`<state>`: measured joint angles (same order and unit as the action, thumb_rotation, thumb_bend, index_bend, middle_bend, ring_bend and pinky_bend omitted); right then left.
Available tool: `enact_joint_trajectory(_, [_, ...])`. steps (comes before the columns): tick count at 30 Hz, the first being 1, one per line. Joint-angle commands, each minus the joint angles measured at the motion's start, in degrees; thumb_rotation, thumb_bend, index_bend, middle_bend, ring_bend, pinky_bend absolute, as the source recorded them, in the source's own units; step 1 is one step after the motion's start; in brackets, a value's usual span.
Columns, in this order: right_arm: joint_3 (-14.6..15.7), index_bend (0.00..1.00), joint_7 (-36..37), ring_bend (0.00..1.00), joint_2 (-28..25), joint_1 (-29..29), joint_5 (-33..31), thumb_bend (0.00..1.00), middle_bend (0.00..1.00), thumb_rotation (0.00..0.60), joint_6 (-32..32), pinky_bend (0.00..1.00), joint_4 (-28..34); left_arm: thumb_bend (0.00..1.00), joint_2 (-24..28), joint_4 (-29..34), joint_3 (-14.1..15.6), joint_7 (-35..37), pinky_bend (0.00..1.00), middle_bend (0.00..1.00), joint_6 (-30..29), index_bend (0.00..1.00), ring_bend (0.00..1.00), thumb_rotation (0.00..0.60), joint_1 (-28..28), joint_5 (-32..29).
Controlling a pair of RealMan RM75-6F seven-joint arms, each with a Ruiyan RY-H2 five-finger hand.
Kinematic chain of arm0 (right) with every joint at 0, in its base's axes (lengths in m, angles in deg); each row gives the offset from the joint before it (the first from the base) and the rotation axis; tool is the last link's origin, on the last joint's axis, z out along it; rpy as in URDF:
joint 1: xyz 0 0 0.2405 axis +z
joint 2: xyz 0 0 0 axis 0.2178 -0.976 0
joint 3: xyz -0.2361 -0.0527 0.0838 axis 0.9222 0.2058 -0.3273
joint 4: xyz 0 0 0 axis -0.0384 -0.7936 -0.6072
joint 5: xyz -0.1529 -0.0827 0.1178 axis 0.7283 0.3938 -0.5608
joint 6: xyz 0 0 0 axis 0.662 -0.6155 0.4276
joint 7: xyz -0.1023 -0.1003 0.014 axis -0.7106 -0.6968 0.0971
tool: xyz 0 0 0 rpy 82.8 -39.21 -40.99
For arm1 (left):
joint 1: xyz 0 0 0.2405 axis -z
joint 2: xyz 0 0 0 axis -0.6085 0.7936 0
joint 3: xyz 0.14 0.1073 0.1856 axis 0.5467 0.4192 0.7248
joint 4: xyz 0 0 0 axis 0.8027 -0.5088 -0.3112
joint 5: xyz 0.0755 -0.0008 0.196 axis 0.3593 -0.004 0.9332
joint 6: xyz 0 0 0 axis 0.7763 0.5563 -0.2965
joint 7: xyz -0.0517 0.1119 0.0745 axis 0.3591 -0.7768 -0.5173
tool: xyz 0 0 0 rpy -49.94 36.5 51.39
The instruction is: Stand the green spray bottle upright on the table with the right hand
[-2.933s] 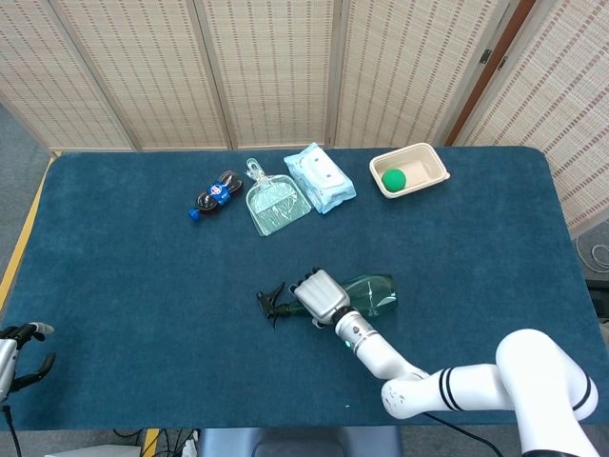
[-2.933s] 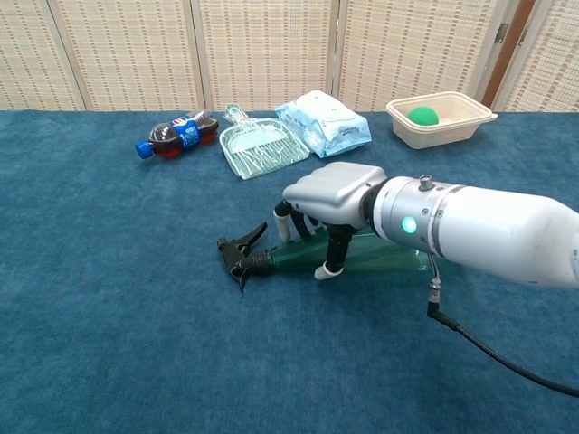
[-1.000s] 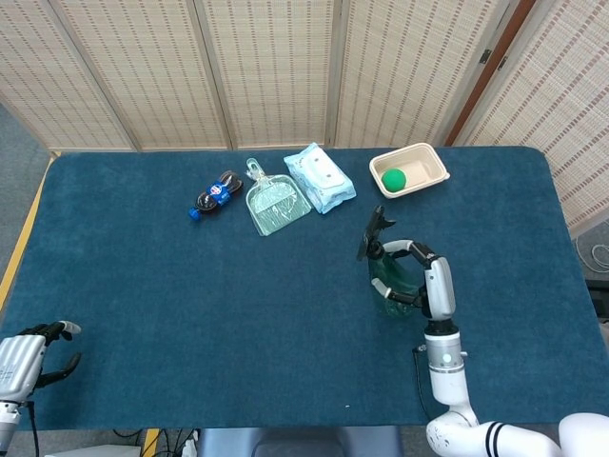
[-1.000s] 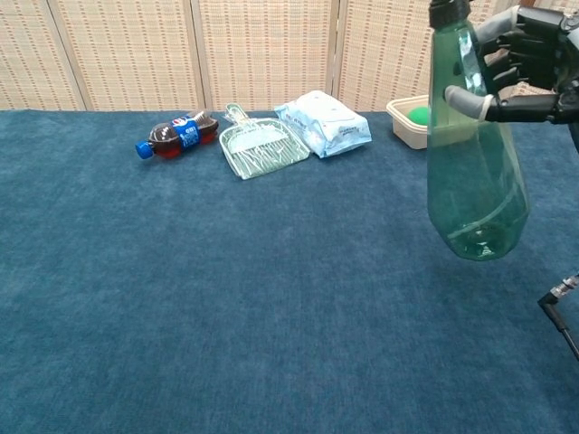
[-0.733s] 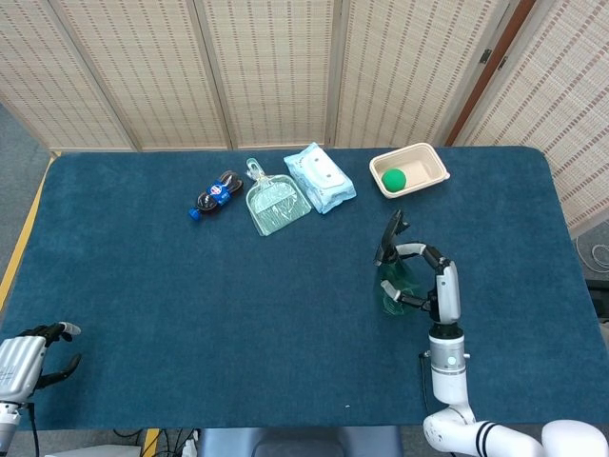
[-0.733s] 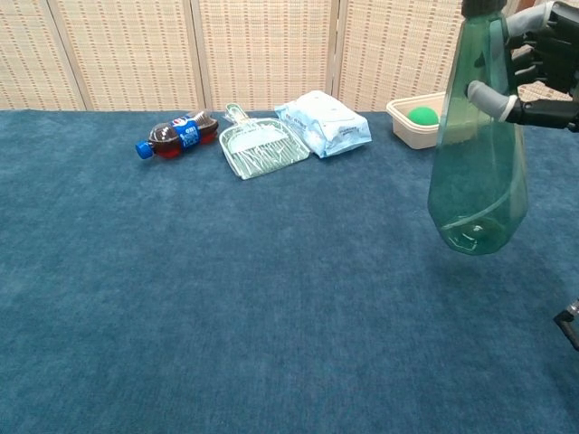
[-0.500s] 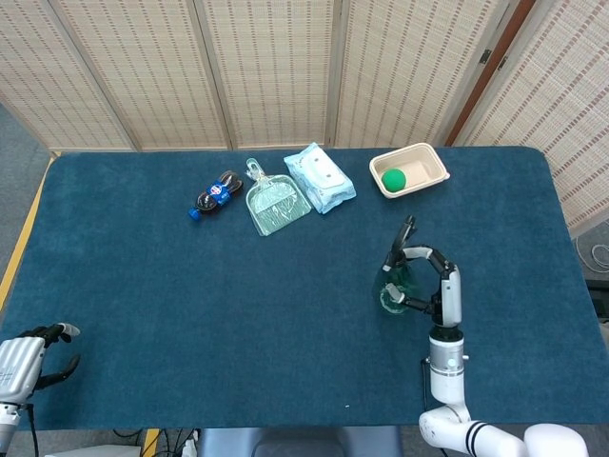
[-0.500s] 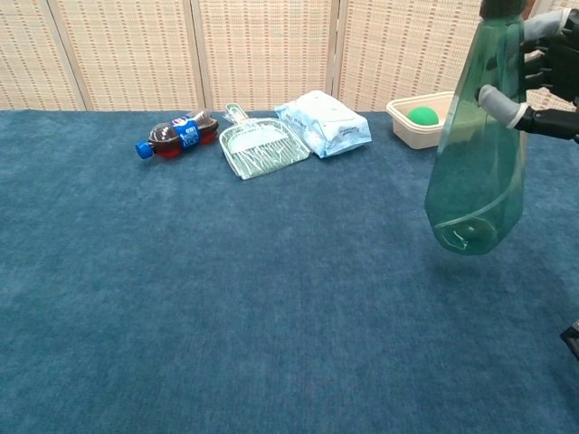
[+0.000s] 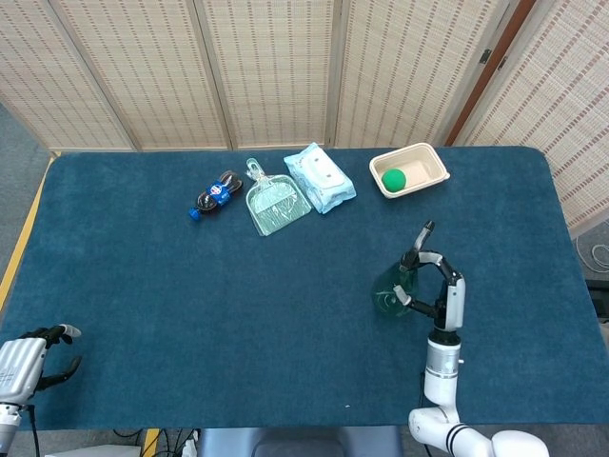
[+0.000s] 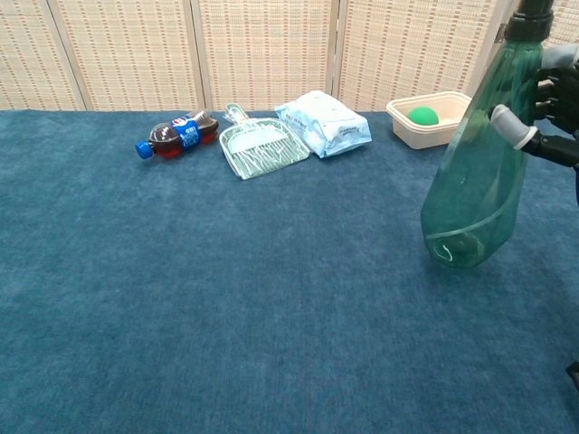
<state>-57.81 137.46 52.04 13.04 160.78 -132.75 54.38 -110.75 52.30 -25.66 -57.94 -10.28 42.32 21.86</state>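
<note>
At the right side of the worktop [image 10: 226, 298], my right hand [image 10: 550, 99] wraps the upper body of the green spray bottle [image 10: 475, 176], which hangs tilted, base leaning left and close to the cloth; I cannot tell whether it touches. To finish well, I judge I should swing the base under the neck, lower until it sits flat, then loosen slowly. My left hand [image 9: 24, 360] rests idle, fingers loosely apart, at the near-left corner.
</note>
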Motion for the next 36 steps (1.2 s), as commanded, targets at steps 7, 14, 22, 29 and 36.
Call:
enact_joint_trajectory(7, [-1.19,0.53,4.94,0.54,3.06,0.06,-1.66,0.24,0.62,0.600,1.43,0.54,-5.52,0.30,-0.13,-0.06,0.23,-0.04,0.46,0.47,0.21,0.39,0.43,0.600,-0.06,-0.03])
enact_joint_trajectory(14, [-1.25,0.53,6.01,0.54,3.90,0.44,-1.88,0.24,0.62,0.600,1.85,0.54,-7.79,0.30,-0.32,-0.39,0.28,0.22,0.46,0.47,0.27,0.39,0.43,0.600,-0.14,-0.13])
enact_joint_trajectory(22, [-0.27,0.53,5.70,0.53,4.38,0.06,-1.62,0.24,0.61,0.600,2.34,0.54,-9.55,0.30,-0.24,-0.33,0.37,0.32,0.46,0.47,0.20,0.39,0.43,0.600,-0.29,-0.18])
enact_joint_trajectory(29, [0.64,0.53,5.43,0.52,4.10,-0.51,-1.29,0.23,0.59,0.600,2.63,0.54,-10.19,0.30,-0.38,-0.16,0.38,-0.16,0.46,0.47,0.46,0.39,0.43,0.600,-0.10,-0.12])
enact_joint_trajectory(36, [2.29,0.49,4.17,0.47,2.99,-1.45,-0.19,0.16,0.54,0.600,2.19,0.54,-9.63,0.30,-0.39,-0.02,0.42,-0.40,0.46,0.47,0.51,0.39,0.43,0.600,-0.14,-0.20])
